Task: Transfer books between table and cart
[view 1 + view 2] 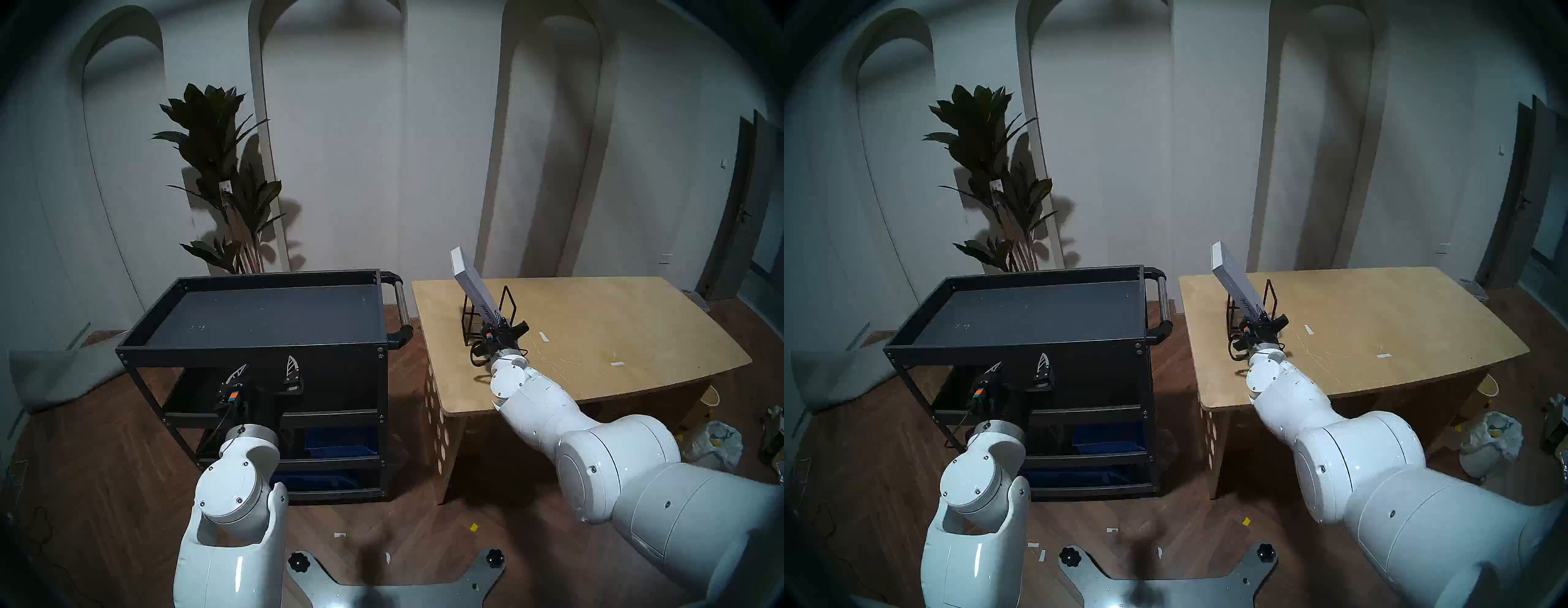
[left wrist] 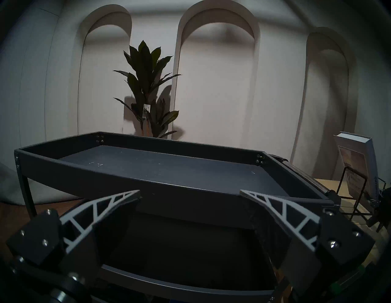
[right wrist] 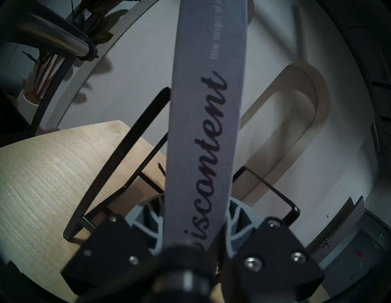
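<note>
Near table [image 1: 636,322] left edge, right gripper [image 1: 498,329] clamping tilted book [image 1: 471,280] in rack [image 1: 469,322]

Pale walls [image 1: 445,127] carry tall arched recesses [image 1: 551,140] under dim light. A leafy potted plant [image 1: 220,170] stands against the wall. Dark wood flooring [image 1: 106,467] is littered with scraps, a grey door [image 1: 738,204] far right.

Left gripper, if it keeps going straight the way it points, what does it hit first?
Probably the cart: the open left gripper faces its tray's front rail. It may pass just beneath; depth is unclear.
</note>
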Motion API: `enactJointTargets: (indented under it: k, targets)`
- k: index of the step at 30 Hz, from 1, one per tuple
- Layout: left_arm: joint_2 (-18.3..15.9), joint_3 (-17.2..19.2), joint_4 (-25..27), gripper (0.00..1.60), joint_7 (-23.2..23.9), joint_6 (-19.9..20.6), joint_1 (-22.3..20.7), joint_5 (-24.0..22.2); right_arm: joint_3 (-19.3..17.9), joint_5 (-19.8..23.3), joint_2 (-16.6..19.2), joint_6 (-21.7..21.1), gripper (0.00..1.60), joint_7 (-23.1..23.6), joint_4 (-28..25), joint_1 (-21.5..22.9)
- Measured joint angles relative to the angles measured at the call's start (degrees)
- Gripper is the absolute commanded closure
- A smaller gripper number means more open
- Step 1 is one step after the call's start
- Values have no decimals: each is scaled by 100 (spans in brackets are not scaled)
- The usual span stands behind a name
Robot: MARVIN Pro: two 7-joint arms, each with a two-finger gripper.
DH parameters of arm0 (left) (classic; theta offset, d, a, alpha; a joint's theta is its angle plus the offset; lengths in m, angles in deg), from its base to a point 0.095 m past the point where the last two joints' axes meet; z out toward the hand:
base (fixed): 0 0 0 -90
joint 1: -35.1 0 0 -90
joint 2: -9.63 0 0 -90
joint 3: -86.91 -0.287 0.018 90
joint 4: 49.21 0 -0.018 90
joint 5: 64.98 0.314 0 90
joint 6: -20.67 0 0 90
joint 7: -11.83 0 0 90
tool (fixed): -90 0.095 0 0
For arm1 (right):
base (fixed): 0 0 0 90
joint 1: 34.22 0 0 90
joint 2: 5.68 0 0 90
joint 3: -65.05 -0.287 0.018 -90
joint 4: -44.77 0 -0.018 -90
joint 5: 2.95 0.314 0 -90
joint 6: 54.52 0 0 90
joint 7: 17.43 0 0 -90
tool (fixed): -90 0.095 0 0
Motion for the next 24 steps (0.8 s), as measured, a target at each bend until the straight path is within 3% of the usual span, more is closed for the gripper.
enactJointTargets:
  k: [12, 18, 24]
  targets:
    - [13, -86, -22, 0, 30, -6, -29, 12, -142, 95, 75, 490, 160, -299, -267, -41]
    - [14, -125, -37, 0, 62, -8, -49, 14, -211, 172, 118, 768, 160, -399, -673, -156]
    - [13, -141, -51, 0, 83, -10, -60, 17, -255, 240, 150, 780, 160, -331, -1083, -390]
